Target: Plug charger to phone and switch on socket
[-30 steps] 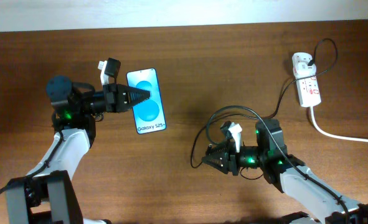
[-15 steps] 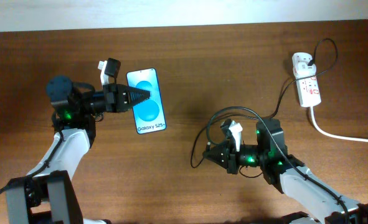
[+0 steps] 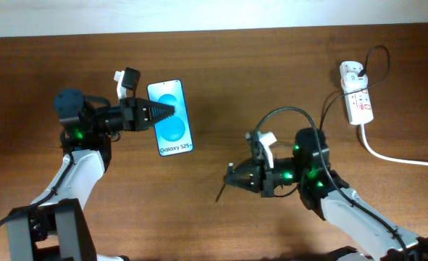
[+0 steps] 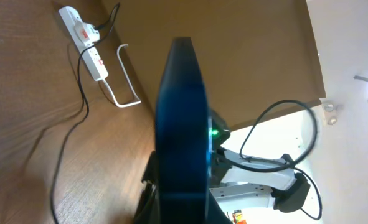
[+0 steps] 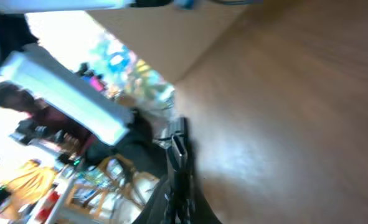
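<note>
A slim black-framed smartphone (image 4: 182, 124) stands edge-on mid-frame, its lower end clamped between the jaws of the left gripper (image 4: 179, 210). Behind it, on the brown wooden table (image 4: 22, 137), lies a white power strip with red markings (image 4: 84, 32). A thin black cable (image 4: 78, 106) trails from it.

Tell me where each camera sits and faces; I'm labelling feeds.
Overhead: above the table, facing straight down; shows left gripper, right gripper, phone, socket, charger.
Left wrist: behind the left gripper, facing along the edge-on phone toward the socket; own fingers low.
Right wrist: behind the right gripper, facing along its dark fingers over blurred table.
Shared: overhead and left wrist show phone, socket.
</note>
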### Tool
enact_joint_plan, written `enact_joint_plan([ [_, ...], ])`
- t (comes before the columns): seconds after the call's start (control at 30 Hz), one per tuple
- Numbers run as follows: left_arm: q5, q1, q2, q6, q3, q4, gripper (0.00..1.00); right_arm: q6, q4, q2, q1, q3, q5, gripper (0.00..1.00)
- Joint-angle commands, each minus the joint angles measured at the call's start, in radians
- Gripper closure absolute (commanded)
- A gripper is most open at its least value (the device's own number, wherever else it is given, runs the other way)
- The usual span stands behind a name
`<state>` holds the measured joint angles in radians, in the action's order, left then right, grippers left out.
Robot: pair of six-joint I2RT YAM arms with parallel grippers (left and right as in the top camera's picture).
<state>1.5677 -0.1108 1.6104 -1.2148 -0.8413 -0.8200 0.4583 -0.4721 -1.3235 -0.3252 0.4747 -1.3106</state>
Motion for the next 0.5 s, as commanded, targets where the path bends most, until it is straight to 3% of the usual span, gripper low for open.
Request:
enact_joint_plan([
  [0.0, 0.005, -0.003, -0.015, 0.016, -0.005, -0.006, 1.0, 0.137, -0.003, -0.006, -0.08, 0.118, -0.047, 0.96],
  [0.17, 0.004, -0.004, -0.015, 0.016, -0.005, -0.025, 1.0, 0.153, 0.031, -0.085, -0.093, 0.226, -0.034, 0.96],
  [0.47, 0.005, -0.136, -0.015, 0.016, -0.005, -0.036, 1.0, 0.152, 0.083, -0.485, -0.087, 0.584, 0.069, 0.96],
])
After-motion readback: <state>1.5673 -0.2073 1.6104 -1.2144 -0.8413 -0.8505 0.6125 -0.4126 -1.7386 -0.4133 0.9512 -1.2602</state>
